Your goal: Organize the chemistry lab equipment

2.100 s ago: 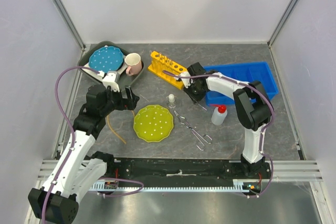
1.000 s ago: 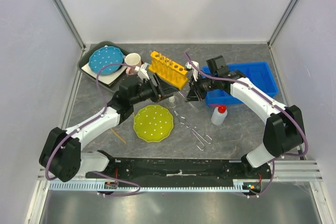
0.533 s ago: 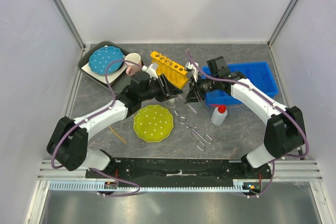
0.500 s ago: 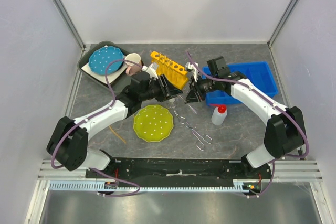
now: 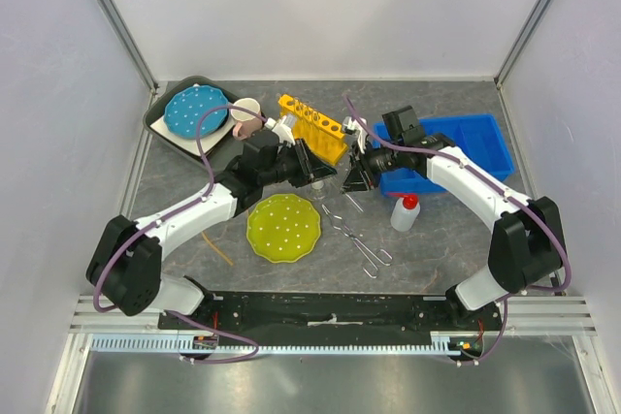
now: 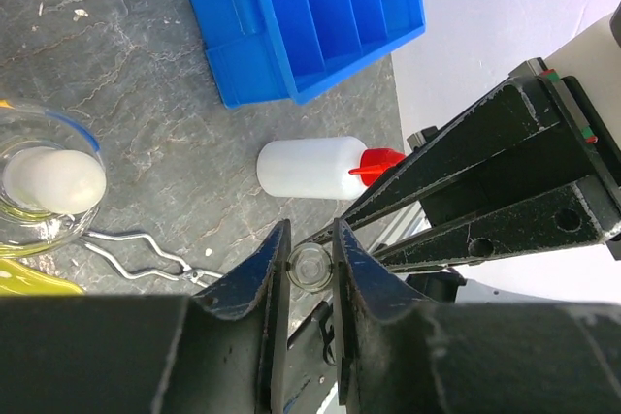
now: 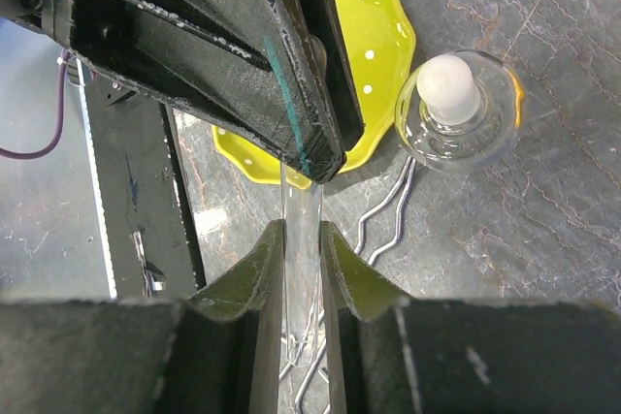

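Note:
A thin clear tube (image 7: 302, 230) is held level above the table between both grippers. My right gripper (image 7: 302, 237) is shut on its middle. My left gripper (image 6: 310, 234) faces it and is shut on the tube's end (image 6: 310, 267), seen end-on between the blue pads. In the top view the two grippers meet (image 5: 340, 177) just in front of the yellow rack (image 5: 310, 128). The white-capped flask (image 7: 456, 109) sits on the table below them. Metal tongs (image 5: 354, 237) and the red-capped squeeze bottle (image 5: 405, 212) lie nearer the front.
A blue divided bin (image 5: 456, 147) stands at the back right. A yellow-green dotted plate (image 5: 282, 227) lies under the left forearm. At the back left a dark tray (image 5: 165, 130) carries a blue plate (image 5: 195, 111) and a pink mug (image 5: 245, 113).
My left arm swung in from the left to meet the right gripper, and its jaws narrowed onto the tube's end. The right gripper kept its hold and rose well up from the table.

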Robot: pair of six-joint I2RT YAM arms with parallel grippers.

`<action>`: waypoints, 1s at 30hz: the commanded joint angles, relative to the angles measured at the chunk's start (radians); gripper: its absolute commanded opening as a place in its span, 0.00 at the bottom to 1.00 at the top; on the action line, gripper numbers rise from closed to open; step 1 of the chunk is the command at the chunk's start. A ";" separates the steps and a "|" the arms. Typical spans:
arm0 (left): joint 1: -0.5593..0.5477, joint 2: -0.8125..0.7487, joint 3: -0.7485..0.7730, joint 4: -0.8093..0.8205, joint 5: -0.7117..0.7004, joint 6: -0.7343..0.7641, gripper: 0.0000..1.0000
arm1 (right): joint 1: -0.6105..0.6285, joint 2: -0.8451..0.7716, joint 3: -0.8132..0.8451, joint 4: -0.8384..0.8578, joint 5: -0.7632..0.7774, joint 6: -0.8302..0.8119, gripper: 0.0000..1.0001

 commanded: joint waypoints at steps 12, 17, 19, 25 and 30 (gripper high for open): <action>0.032 -0.083 0.208 -0.203 -0.271 0.401 0.04 | -0.151 -0.089 0.124 -0.147 0.060 -0.193 0.84; 0.041 -0.009 0.328 -0.194 -0.348 0.532 0.03 | -0.187 -0.166 0.058 -0.095 0.083 -0.192 0.91; 0.041 0.035 0.381 -0.173 -0.379 0.555 0.03 | -0.208 -0.195 0.020 -0.068 0.087 -0.169 0.94; 0.040 0.162 0.509 -0.145 -0.420 0.635 0.03 | -0.267 -0.226 -0.014 -0.012 0.075 -0.135 0.98; 0.031 0.245 0.604 -0.161 -0.455 0.724 0.02 | -0.288 -0.239 -0.033 0.005 0.063 -0.124 0.98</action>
